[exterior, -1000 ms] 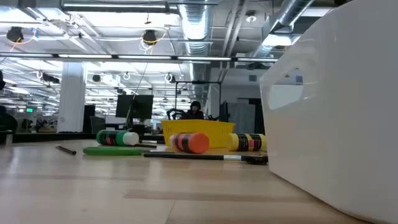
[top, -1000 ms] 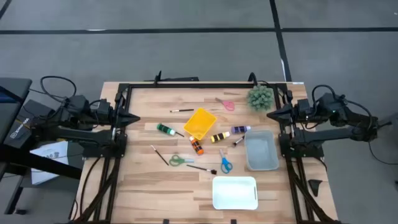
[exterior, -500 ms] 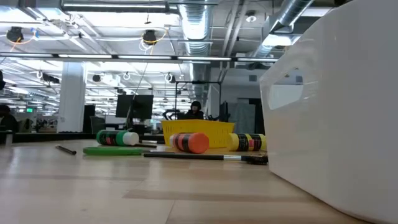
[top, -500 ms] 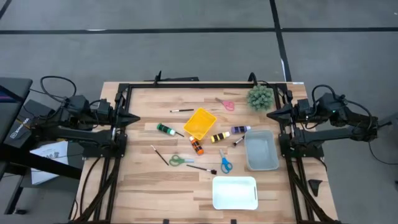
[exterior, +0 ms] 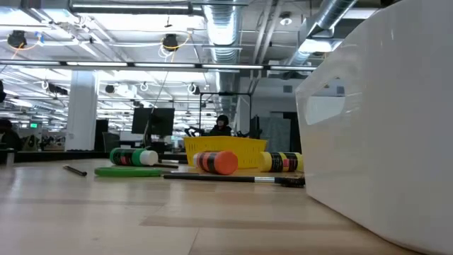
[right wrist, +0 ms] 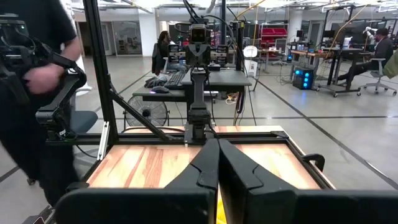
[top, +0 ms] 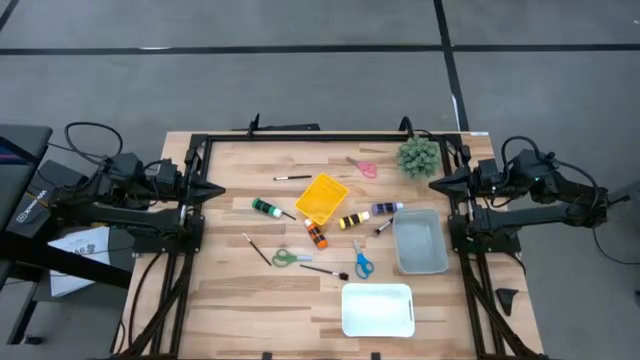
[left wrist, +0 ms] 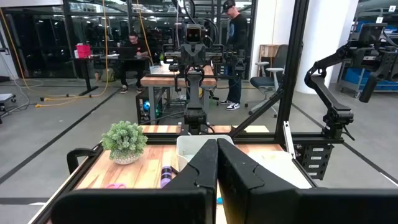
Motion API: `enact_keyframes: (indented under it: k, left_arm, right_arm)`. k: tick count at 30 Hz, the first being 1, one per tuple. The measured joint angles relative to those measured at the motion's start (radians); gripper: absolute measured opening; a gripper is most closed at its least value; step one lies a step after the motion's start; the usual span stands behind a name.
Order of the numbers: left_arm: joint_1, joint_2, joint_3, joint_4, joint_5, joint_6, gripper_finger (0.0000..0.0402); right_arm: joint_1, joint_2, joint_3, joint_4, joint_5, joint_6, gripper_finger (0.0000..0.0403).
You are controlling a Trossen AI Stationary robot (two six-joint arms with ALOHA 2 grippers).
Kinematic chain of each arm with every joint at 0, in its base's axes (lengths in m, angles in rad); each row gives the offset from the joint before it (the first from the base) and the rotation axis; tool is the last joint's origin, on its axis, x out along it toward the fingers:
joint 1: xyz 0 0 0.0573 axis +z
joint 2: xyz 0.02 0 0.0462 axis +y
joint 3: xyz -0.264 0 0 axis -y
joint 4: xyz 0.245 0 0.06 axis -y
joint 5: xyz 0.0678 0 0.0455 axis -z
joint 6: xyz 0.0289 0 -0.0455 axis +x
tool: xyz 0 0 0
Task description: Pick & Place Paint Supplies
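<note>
In the high view, a green bottle (top: 266,208), an orange bottle (top: 317,236), a yellow bottle (top: 353,220) and a purple bottle (top: 387,208) lie on their sides mid-table around a yellow basket (top: 322,198). Thin dark brushes lie flat near the far edge (top: 292,177), left of centre (top: 257,249) and toward the near side (top: 324,270). The low view shows the green bottle (exterior: 133,156), the orange bottle (exterior: 216,162) and a brush (exterior: 226,178). My left gripper (top: 215,190) is shut at the left edge, and my right gripper (top: 435,183) is shut at the right edge. Both hover clear of everything.
A grey bin (top: 419,242) sits right of centre and a white bin (top: 378,309) near the front edge. Pink (top: 364,167), green (top: 290,258) and blue (top: 361,263) scissors lie among the supplies. A spiky plant (top: 418,156) stands at the far right. A person (right wrist: 37,93) stands beyond the table's left side.
</note>
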Motion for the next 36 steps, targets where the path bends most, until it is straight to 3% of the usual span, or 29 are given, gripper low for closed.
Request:
enact_keyframes:
  k: [13, 23, 30, 33, 36]
  left_arm:
    - [0.0, 0.035, -0.001, 0.104, 0.0, 0.0, 0.0]
    - [0.0, 0.139, 0.0, 0.496, -0.028, -0.091, 0.0]
    - [-0.007, 0.184, 0.0, 0.645, -0.028, -0.099, 0.0]
    - [-0.007, 0.225, 0.0, 0.728, -0.029, -0.175, 0.0]
    - [-0.007, 0.277, 0.0, 0.797, -0.031, -0.264, 0.0001]
  right_arm:
    - [0.0, 0.0, 0.0, 0.0, 0.0, 0.0, 0.0]
    - [0.0, 0.0, 0.0, 0.0, 0.0, 0.0, 0.0]
    - [-0.001, 0.0, 0.0, -0.001, 0.0, -0.044, 0.0]
    - [-0.001, 0.006, -0.002, 0.05, 0.0, -0.13, 0.0]
    - [-0.001, 0.028, -0.007, 0.147, 0.0, -0.115, 0.0]
